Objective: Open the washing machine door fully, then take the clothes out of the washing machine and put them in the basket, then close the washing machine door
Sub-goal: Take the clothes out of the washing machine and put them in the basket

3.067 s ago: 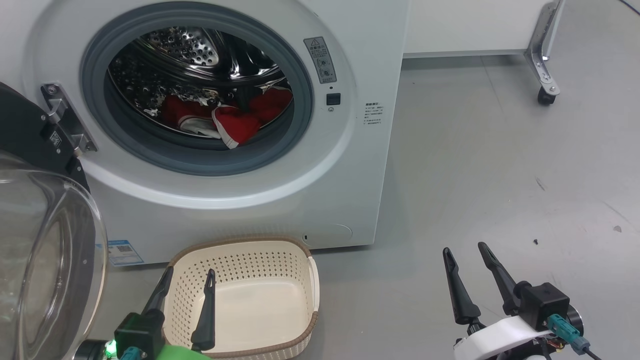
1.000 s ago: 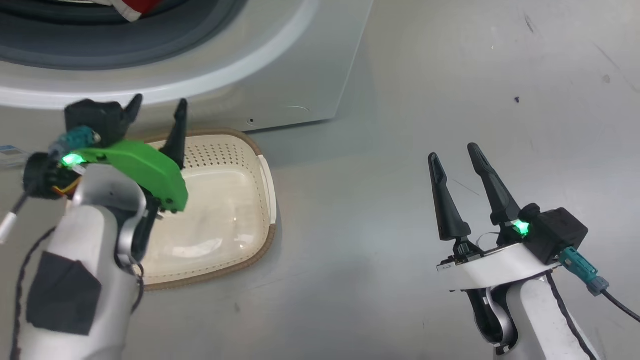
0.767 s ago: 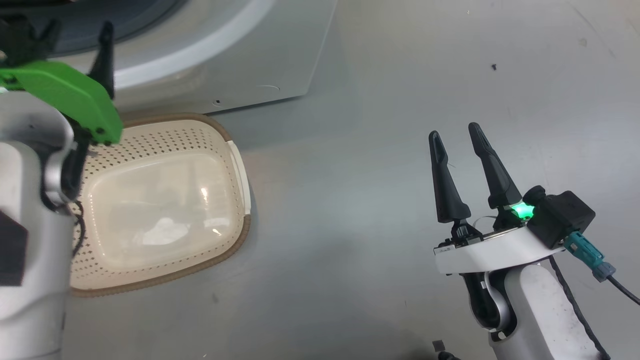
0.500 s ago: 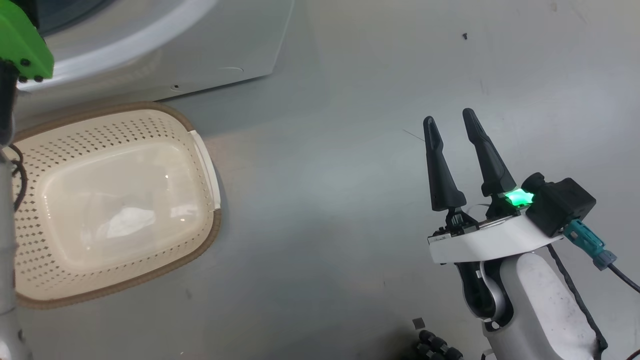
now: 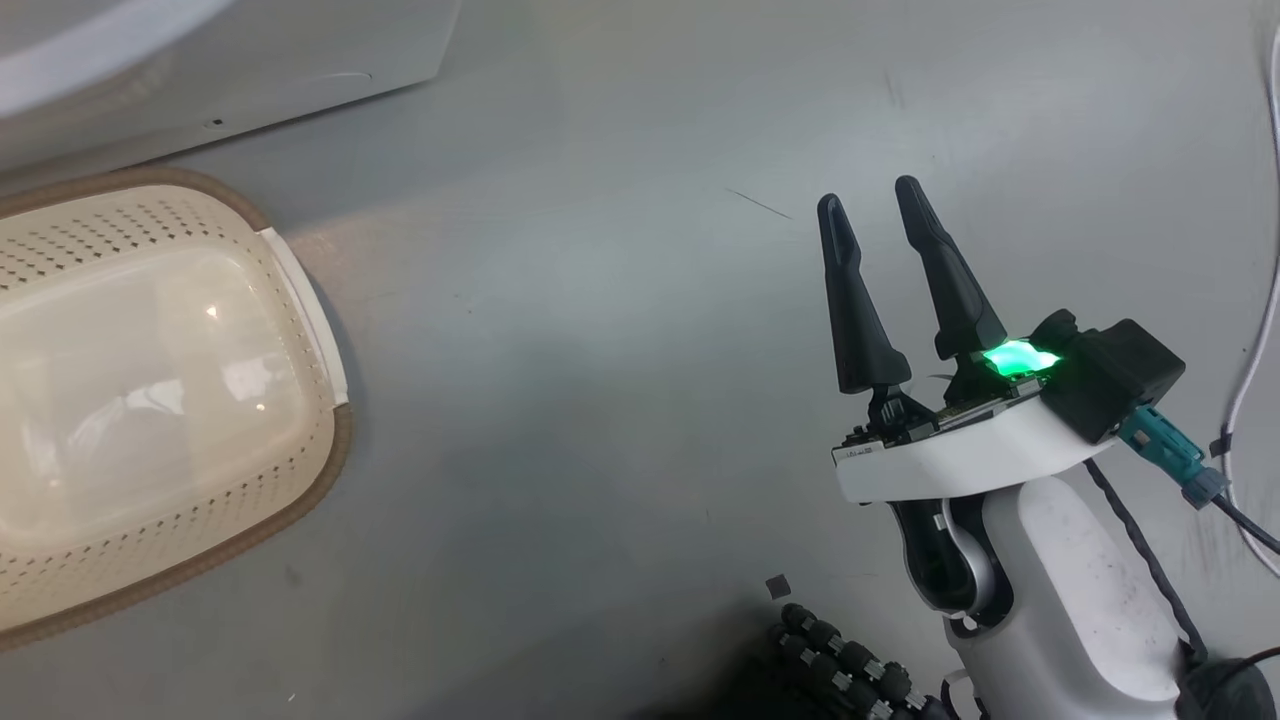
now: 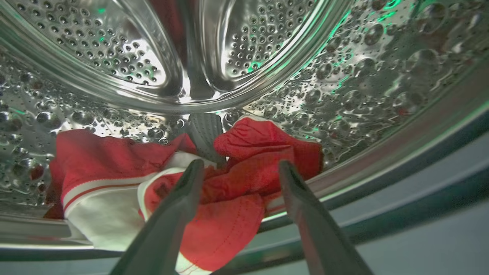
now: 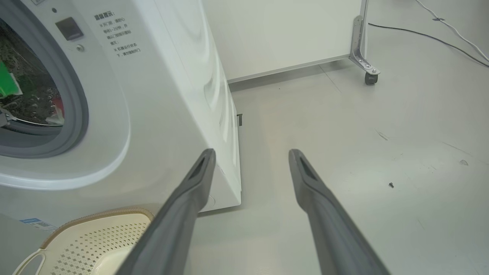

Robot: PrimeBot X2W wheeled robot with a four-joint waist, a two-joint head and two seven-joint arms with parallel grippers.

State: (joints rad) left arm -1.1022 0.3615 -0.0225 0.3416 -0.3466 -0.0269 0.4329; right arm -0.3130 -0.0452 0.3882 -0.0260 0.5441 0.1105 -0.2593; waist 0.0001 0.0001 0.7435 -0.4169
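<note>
basket [image 5: 300, 420] cut off, clothes [image 6: 229, 225] partly behind left pincer [image 6: 240, 163]

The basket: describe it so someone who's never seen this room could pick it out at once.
Find the big white washing machine; on the grey floor right at its foot sits the basket. Unlike the smooth white machine, it is a low cream tub with holed walls and a brown woven-look rim.
</note>
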